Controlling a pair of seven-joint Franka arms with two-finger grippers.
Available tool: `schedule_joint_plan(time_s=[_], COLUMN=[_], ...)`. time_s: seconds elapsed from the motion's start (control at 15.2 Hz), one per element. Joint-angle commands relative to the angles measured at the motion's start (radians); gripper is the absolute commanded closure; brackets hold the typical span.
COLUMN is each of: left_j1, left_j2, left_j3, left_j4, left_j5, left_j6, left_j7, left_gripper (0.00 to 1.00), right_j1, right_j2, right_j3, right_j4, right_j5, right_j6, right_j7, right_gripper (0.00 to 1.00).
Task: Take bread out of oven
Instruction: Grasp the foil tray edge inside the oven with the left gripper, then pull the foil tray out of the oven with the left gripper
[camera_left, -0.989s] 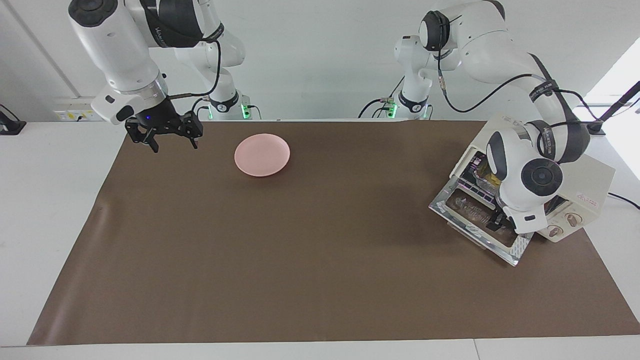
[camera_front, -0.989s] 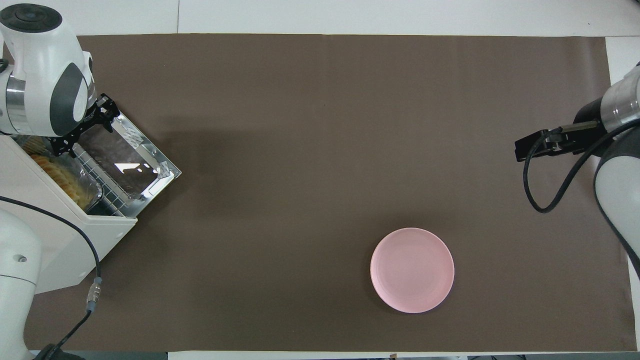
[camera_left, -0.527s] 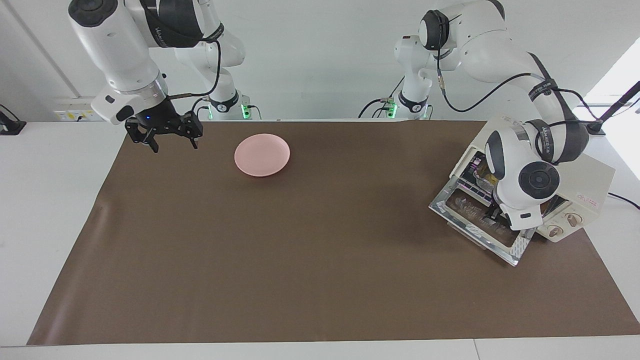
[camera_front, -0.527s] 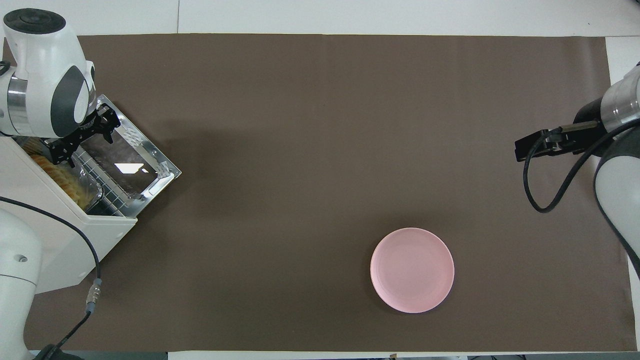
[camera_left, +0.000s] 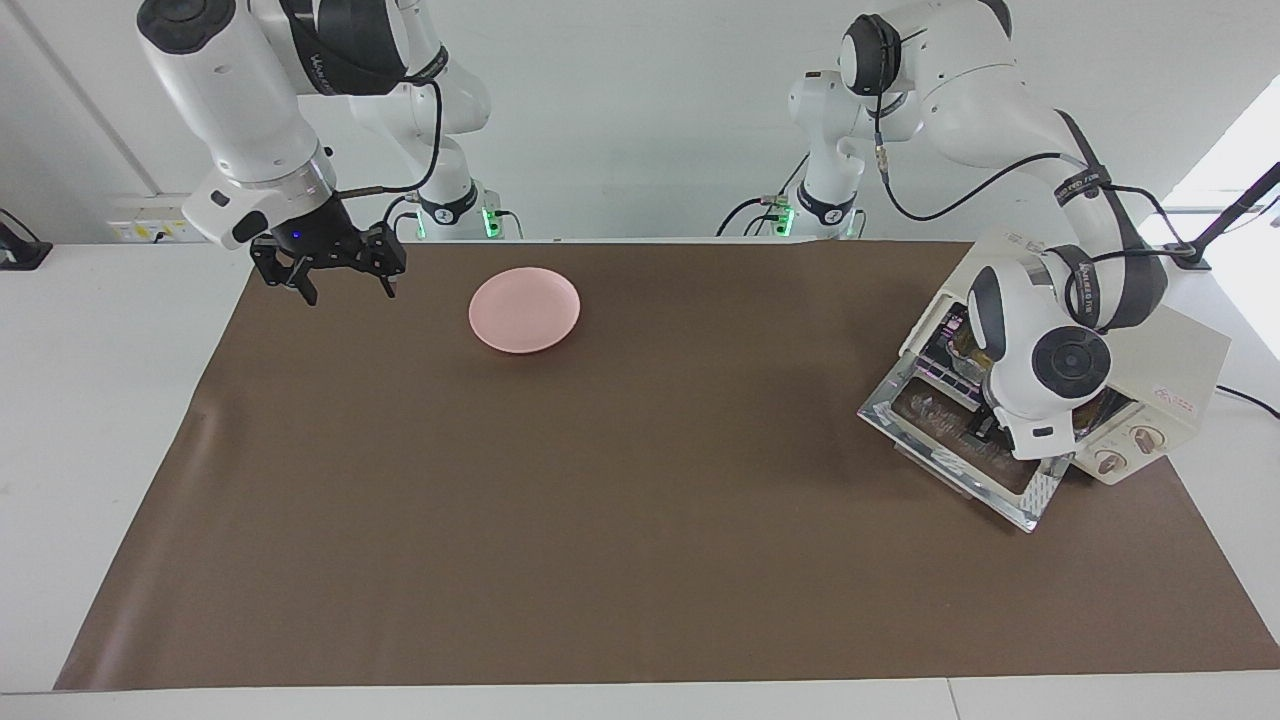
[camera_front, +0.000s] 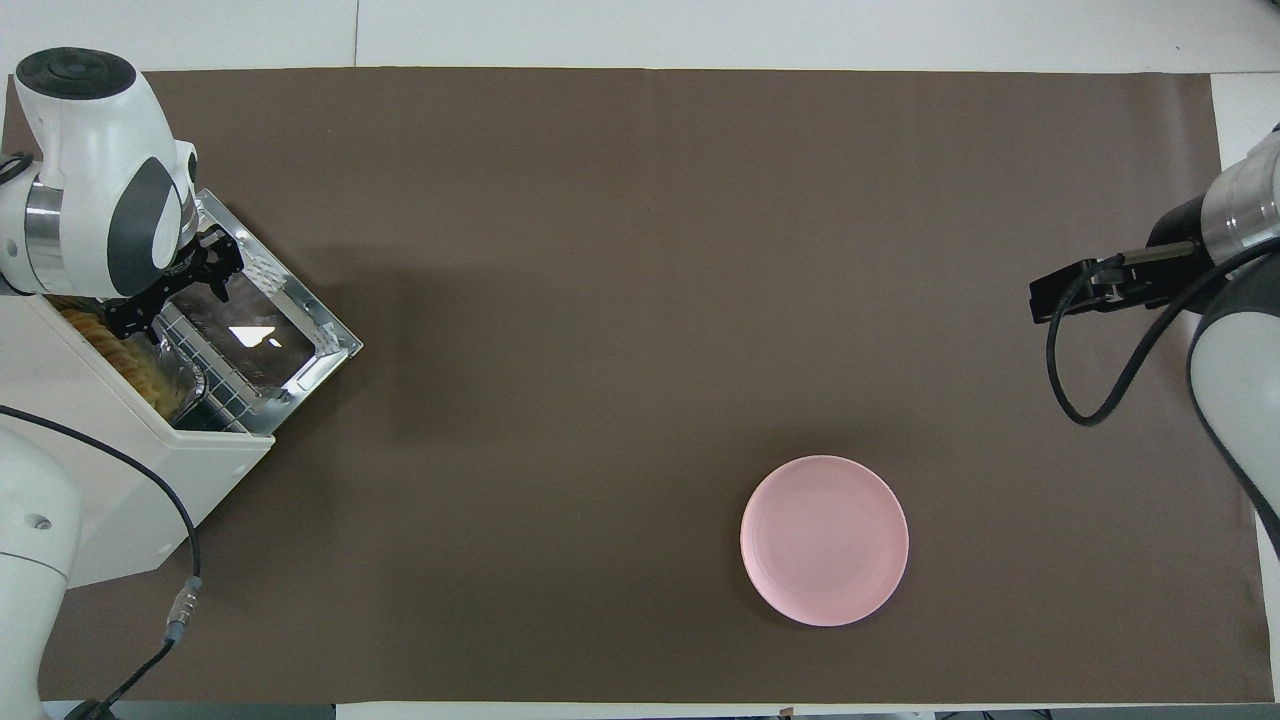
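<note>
The cream-white oven (camera_left: 1180, 365) (camera_front: 110, 470) stands at the left arm's end of the table with its glass door (camera_left: 950, 445) (camera_front: 265, 320) dropped open. Inside lies the golden ridged bread (camera_front: 125, 355) (camera_left: 965, 345) in a crinkled foil tray (camera_front: 185, 380) on the wire rack. My left gripper (camera_front: 170, 295) is at the oven's mouth, over the door's hinge end and right beside the bread; in the facing view the wrist hides most of it. My right gripper (camera_left: 340, 288) (camera_front: 1045, 300) waits open and empty above the table's right-arm end.
A pink plate (camera_left: 524, 309) (camera_front: 824, 540) lies on the brown mat (camera_left: 600, 500), close to the robots and toward the right arm's end. The oven's two knobs (camera_left: 1125, 450) are on its front panel beside the open door. A cable (camera_front: 150, 470) runs over the oven's top.
The left arm has pushed its gripper in from over the open door toward the oven's mouth and the bread. The right arm has not moved.
</note>
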Motion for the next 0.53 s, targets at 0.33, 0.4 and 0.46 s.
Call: schedule_joint_plan(time_s=[0.33,0.4,0.46], left_j1=[-0.012,-0.01,-0.013], left_j2=[-0.039,-0.009,0.013], left_j3=[-0.001,-0.004,-0.002], left_j4=[-0.009,0.048,0.097], left_j5=[0.006,-0.025,-0.074], left_j6=[0.094,0.085,0.084], left_j7=[0.054,0.054,0.058], left_gripper=[1.0,1.0,1.0], right_j1=[-0.017,-0.017,-0.017], right_j2=[-0.014,-0.014,-0.014], right_j3=[0.01,0.01,0.01], right_j4=[-0.006,-0.006,-0.006], right_j5=[-0.008,-0.008,-0.008], right_j6=[-0.014,-0.014,-0.014], right_j7=[-0.026,-0.026,-0.028], right_gripper=[0.0,0.0,0.0])
